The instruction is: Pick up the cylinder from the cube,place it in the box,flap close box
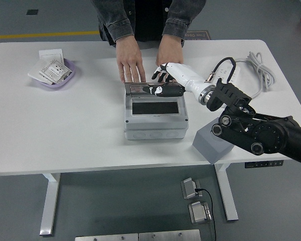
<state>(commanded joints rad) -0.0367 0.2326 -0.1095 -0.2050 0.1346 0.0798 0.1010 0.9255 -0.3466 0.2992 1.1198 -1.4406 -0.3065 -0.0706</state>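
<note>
The grey box (154,116) stands mid-table with a dark window in its top face. Its clear lid (140,88) stands roughly upright at the box's back edge. My right hand (158,85) rests on the lid with its fingers half-curled, holding nothing. The grey cube (210,144) sits at the front right, partly hidden under my right arm (251,131). No cylinder shows anywhere. A person at the far side keeps a left hand (130,63) and a right hand (169,52) flat on the table just behind the box.
A purple bowl (66,79) with paper packets sits at the far left, a white card (50,52) behind it. A coiled white cable (258,68) lies at the far right. Power bricks (195,198) lie on the floor under the table.
</note>
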